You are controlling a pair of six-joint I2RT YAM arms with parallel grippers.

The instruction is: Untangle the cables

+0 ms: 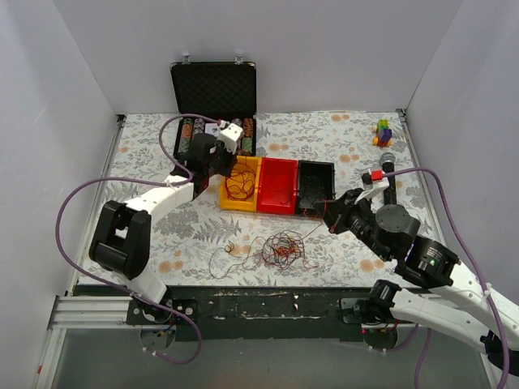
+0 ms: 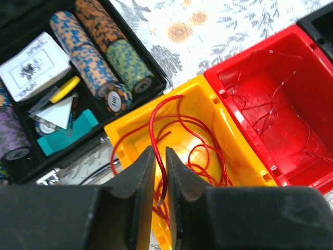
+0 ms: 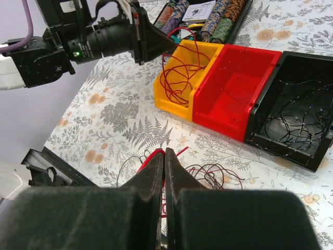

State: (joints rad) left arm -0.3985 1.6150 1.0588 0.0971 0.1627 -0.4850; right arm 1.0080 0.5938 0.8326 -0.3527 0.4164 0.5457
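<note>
The cables lie as a loose nest of red and dark wires (image 1: 281, 248) on the patterned cloth near the front edge, also low in the right wrist view (image 3: 213, 176). Red wires (image 2: 190, 136) fill the yellow bin (image 1: 229, 200). My left gripper (image 2: 160, 151) hangs over that bin, its jaws a narrow gap apart. A red wire end dangles loose in the gap. My right gripper (image 3: 164, 152) is above the nest, shut on a red wire that runs up from it. In the top view it sits by the black bin (image 1: 328, 213).
A red bin (image 1: 277, 204) with a few thin wires and a black bin (image 1: 317, 167) with dark wires (image 3: 294, 120) stand right of the yellow one. An open black case of poker chips (image 1: 213, 105) is behind. A small toy (image 1: 382, 131) sits back right.
</note>
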